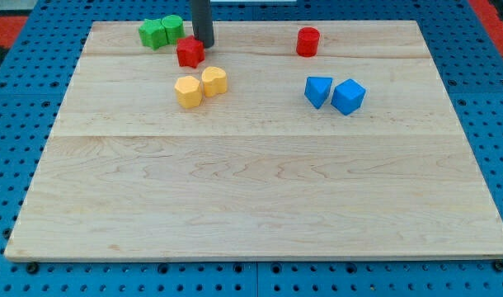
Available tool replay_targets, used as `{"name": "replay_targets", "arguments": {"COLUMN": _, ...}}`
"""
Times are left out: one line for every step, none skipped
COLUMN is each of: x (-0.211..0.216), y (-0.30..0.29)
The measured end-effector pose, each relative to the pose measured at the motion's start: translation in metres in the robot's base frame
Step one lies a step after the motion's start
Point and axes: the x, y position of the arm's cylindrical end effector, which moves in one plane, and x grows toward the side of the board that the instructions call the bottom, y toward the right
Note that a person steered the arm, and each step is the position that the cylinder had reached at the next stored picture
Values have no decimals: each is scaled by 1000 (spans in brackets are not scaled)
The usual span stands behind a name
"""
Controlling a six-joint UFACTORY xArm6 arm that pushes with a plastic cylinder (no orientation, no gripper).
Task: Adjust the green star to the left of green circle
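Observation:
The green star (153, 34) lies at the view's top left of the wooden board (260, 198), touching the green circle (173, 28) on its right side. My tip (204, 44) stands just right of the green circle and right above the red star (190, 52), close to or touching it.
Two yellow blocks (188, 91) (214, 81) sit below the red star. A red cylinder (307, 41) is at the top right of centre. Two blue blocks (318, 91) (348, 96) lie at the right. Blue pegboard (12, 99) surrounds the board.

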Motion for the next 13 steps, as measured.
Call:
{"name": "replay_targets", "arguments": {"x": 17, "y": -28}}
{"name": "replay_targets", "arguments": {"x": 16, "y": -78}}
{"name": "replay_targets", "arguments": {"x": 8, "y": -71}}
{"name": "replay_targets", "arguments": {"x": -3, "y": -66}}
{"name": "replay_targets", "arguments": {"x": -6, "y": -76}}
{"name": "replay_targets", "arguments": {"x": -15, "y": -81}}
{"name": "replay_targets", "arguments": {"x": -15, "y": -109}}
{"name": "replay_targets", "arguments": {"x": -15, "y": -117}}
{"name": "replay_targets", "arguments": {"x": -16, "y": -120}}
{"name": "replay_targets", "arguments": {"x": -24, "y": -121}}
{"name": "replay_targets", "arguments": {"x": -28, "y": -121}}
{"name": "replay_targets", "arguments": {"x": -28, "y": -124}}
{"name": "replay_targets", "arguments": {"x": -27, "y": -124}}
